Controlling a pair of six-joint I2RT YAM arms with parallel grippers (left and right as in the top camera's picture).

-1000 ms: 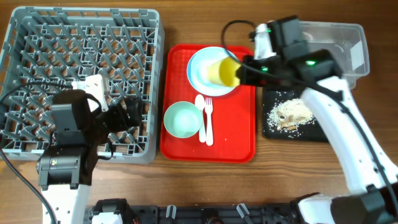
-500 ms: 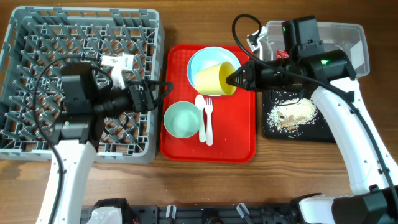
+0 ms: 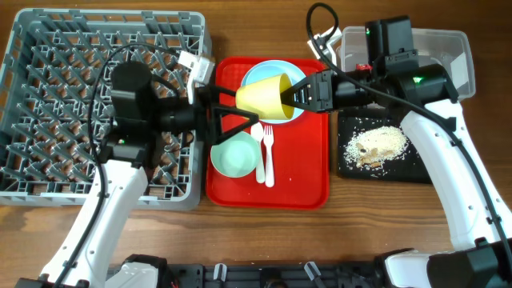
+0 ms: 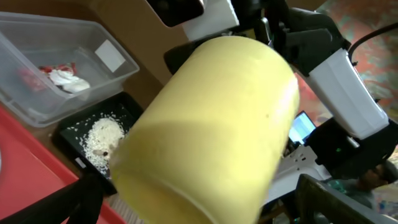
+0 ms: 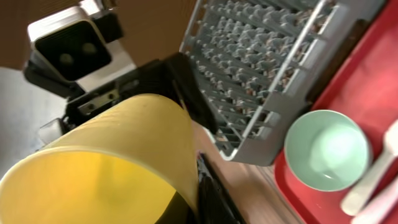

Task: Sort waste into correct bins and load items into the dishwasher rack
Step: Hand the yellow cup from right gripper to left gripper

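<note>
The right end effector (image 3: 299, 94) grips the yellow cup (image 3: 264, 96) by its rim, tipped sideways above the pale blue plate (image 3: 258, 72) on the red tray (image 3: 308, 180). The left end effector (image 3: 226, 112) is spread wide around the cup's base.

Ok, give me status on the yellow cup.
Right claw shut on yellow cup, aloft over red tray. Left claw open at cup's base, contact unclear. Nothing in the way.

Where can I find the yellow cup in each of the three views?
Overhead: yellow cup at top centre, over the red tray.
Left wrist: the cup fills the centre.
Right wrist: the cup is at lower left.
Shared landmark: the red tray, seen in every view.
</note>
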